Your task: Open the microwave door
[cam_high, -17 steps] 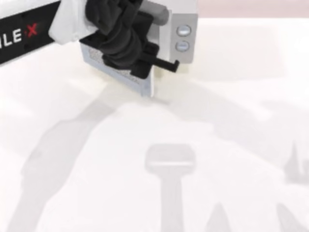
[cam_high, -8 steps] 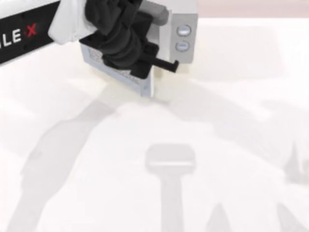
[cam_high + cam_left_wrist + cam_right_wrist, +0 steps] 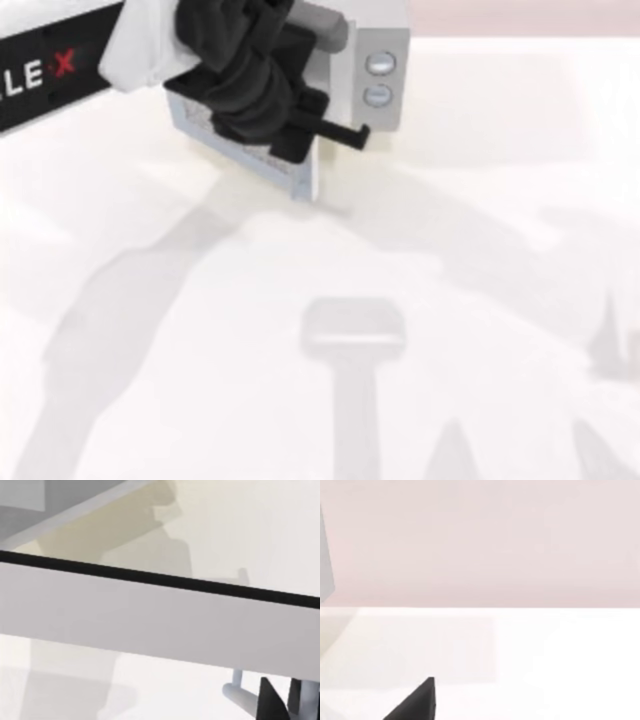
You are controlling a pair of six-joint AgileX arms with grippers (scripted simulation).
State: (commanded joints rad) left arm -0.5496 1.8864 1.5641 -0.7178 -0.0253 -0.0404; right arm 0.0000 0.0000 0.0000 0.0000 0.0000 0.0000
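The silver-grey microwave stands at the table's far edge, its two-knob panel facing the camera. The microwave door with its speckled mesh window is swung partly out toward the left, its free edge pointing at the table's middle. My left gripper reaches over the door and is shut on the door's handle. In the left wrist view the door crosses as a pale band, and the round handle bar runs between the dark fingers. My right arm is parked out of the top view.
The pale oven interior shows behind the door in the left wrist view. Shadows of both arms lie on the white table. The right wrist view holds one dark fingertip over bare tabletop and a pink back wall.
The left arm has shifted very slightly leftward, still holding the handle, and the door's free edge has followed a touch. Nothing else has moved.
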